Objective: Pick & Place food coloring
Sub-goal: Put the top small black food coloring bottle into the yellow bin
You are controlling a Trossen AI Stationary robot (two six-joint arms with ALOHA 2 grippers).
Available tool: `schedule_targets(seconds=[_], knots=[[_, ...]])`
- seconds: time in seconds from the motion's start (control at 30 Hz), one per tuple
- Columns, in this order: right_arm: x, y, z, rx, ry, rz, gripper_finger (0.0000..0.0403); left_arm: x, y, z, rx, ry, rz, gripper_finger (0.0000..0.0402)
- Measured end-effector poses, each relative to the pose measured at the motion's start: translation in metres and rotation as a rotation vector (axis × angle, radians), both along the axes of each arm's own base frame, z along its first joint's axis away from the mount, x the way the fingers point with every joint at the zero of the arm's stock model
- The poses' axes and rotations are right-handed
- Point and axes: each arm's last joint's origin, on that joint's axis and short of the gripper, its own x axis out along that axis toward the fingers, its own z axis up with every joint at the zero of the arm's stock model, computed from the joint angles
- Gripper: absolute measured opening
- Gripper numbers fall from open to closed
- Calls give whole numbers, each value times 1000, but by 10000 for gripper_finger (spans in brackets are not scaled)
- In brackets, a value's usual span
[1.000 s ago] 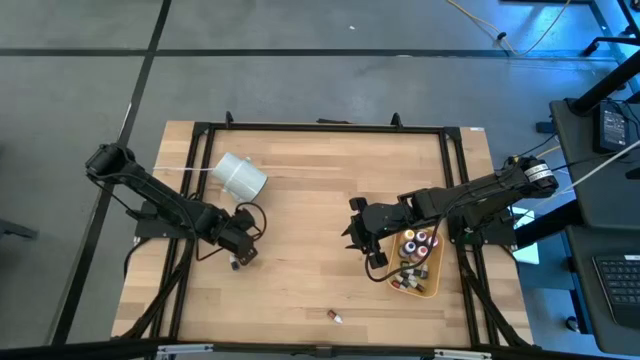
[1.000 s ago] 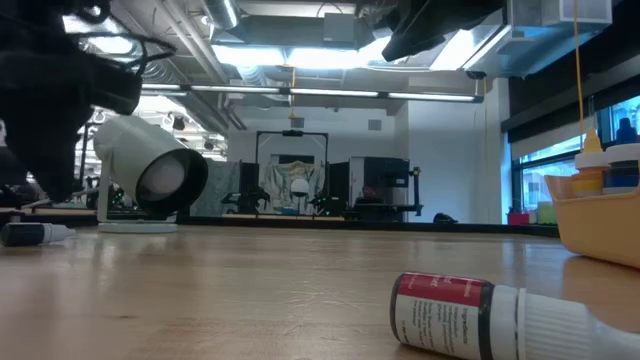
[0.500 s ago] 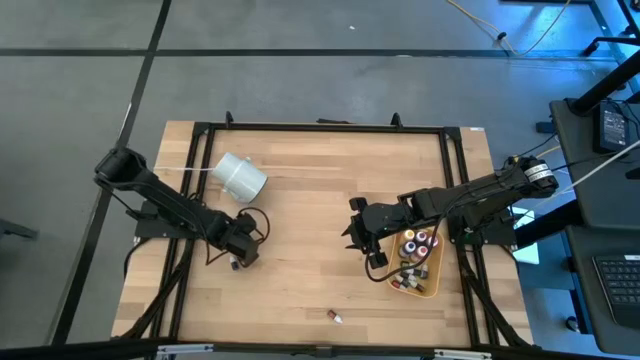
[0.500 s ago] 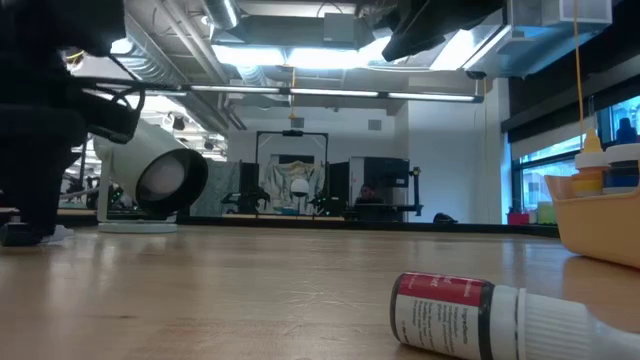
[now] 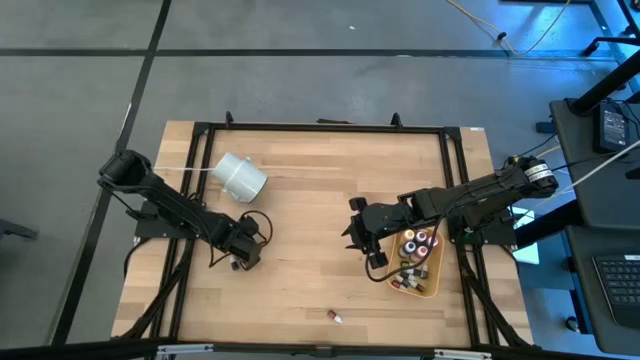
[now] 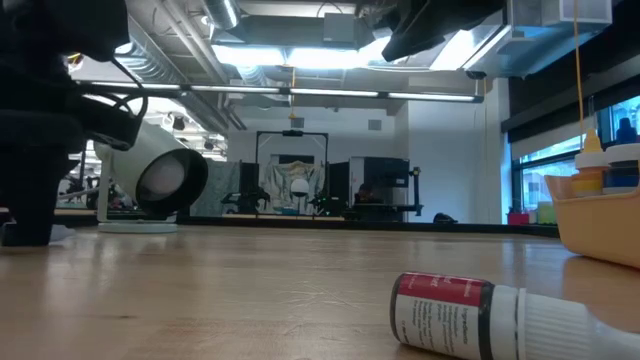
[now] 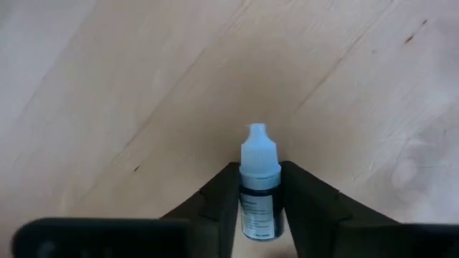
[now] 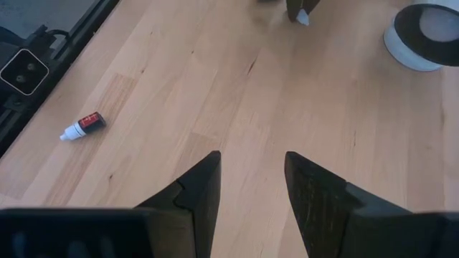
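A small dropper bottle of food coloring (image 7: 258, 204), dark-labelled with a white cap (image 7: 257, 147), lies on its side on the wooden table. My left gripper (image 7: 258, 168) stands over it at the table's left (image 5: 238, 260), pointing down, shut on it. A red-labelled bottle (image 5: 335, 316) lies on its side near the front edge. My right gripper (image 5: 362, 240) hangs open above the table beside the tan tray (image 5: 432, 285), nothing between its fingers (image 8: 197, 186). My left gripper pinches the bottle's labelled body (image 7: 245, 208) between its two fingers, one on each long side. The fingers (image 7: 219, 193) come from above, pointing down, and lie across the bottle. The bottle rests on the table, its cap end sticking out past the fingers.
A white cup (image 5: 241, 176) lies on its side at the far left, its dark mouth showing in the low view (image 6: 165, 178). The tray at the right holds several bottles (image 5: 420, 245). A black frame (image 5: 320, 127) runs around the table top.
My left gripper has come down onto the bottle at the table's left. In the low view that bottle lay in plain sight beside the gripper a second ago and now is hidden behind it. The right arm has kept still.
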Motion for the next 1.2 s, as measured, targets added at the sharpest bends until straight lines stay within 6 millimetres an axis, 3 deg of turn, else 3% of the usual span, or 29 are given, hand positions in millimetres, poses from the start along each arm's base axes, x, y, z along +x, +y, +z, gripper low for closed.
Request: schedule_targets(seconds=[0.13, 0.3, 0.57, 0.7, 0.8, 0.97, 1.2], knots=[[0, 0, 0, -18, -3, 18, 157, 5, 1, 4, 25, -10, -46, 68], [-1, 0, -1, -20, 5, 18, 157, 28, 1, 23, 68, -137, -97, 68], [-2, 0, -2, -22, 23, 15, 157, 88, 17, 77, 106, -436, -268, 73], [-5, -1, -5, -22, 76, 2, 157, 121, 30, 89, 128, -438, -366, 68], [-8, -2, -8, -6, 124, -29, 157, 150, 37, 90, 144, -427, -479, 67], [-13, -4, -12, 26, 199, -89, 157, 191, 45, 75, 172, -378, -603, 72], [-22, -6, -17, 57, 314, -177, 157, 215, 58, 42, 128, -290, -633, 75]])
